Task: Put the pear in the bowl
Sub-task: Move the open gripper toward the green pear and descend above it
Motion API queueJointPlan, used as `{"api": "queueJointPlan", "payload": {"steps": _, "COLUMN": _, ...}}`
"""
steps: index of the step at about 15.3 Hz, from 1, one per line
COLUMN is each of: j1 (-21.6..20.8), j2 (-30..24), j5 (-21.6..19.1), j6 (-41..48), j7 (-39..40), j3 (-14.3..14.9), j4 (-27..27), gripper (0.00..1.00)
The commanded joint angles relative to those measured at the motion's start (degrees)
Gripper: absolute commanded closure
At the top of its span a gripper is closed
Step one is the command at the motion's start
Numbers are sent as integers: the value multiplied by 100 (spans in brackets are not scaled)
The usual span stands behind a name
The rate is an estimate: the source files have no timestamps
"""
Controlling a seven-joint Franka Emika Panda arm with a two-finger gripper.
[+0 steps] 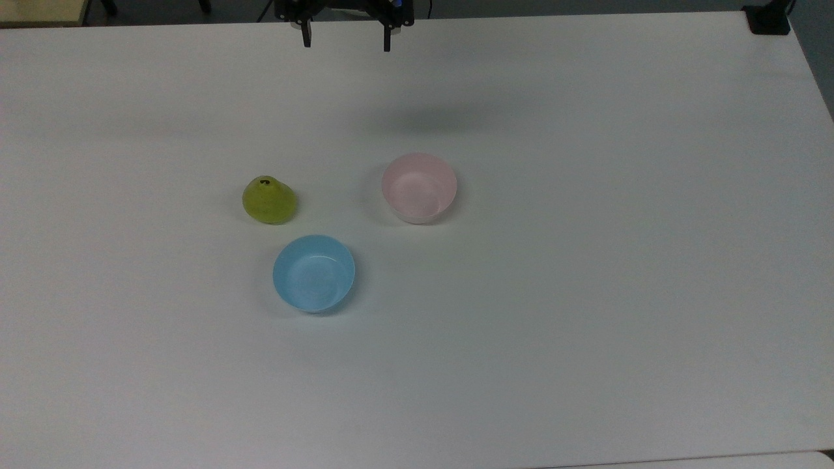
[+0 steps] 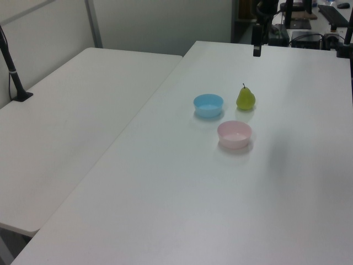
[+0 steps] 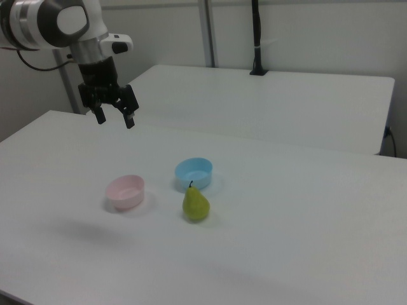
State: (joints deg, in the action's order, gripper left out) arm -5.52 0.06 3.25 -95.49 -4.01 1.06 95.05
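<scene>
The yellow-green pear (image 1: 268,200) stands upright on the white table (image 1: 586,293), dark stem spot up. The pale pink bowl (image 1: 419,187) sits empty to the pear's right in the top view. My gripper (image 1: 346,38) hangs open over the far table edge, well above the surface and apart from both, with nothing between its fingers. In the right view the gripper (image 3: 115,119) is up at the left, beyond the pink bowl (image 3: 125,191), and the pear (image 3: 196,204) stands nearest the camera. In the left view the pear (image 2: 245,99) stands behind the pink bowl (image 2: 234,134).
An empty light blue bowl (image 1: 314,273) of similar size sits just below the pear in the top view, close to it. A second white table (image 2: 71,127) adjoins on the left view's left. A black post (image 3: 256,38) stands on the second table.
</scene>
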Motion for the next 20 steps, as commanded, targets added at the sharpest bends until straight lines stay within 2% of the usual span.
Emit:
{"api": "queueJointPlan", "payload": {"steps": 1, "j1": -20, "j2": -94, "j5": -97, "j6": 48, "j7": -12, "j3": 78, "j4": 49, "gripper": 0}}
{"api": "queueJointPlan", "payload": {"steps": 9, "j1": 95, "j2": -85, "j5": -97, "j6": 48, "j7": 58, "j3": 87, "j4": 48, "gripper": 0}}
{"api": "queueJointPlan", "payload": {"steps": 16, "j1": 411, "j2": 12, "j5": -158, "j6": -153, "j7": 621, "j3": 96, "j4": 40, "gripper": 0}}
{"api": "queueJointPlan", "payload": {"steps": 20, "j1": 613, "j2": 345, "j5": -141, "j6": -452, "j7": 1094, "j3": 96, "j4": 40, "gripper": 0}}
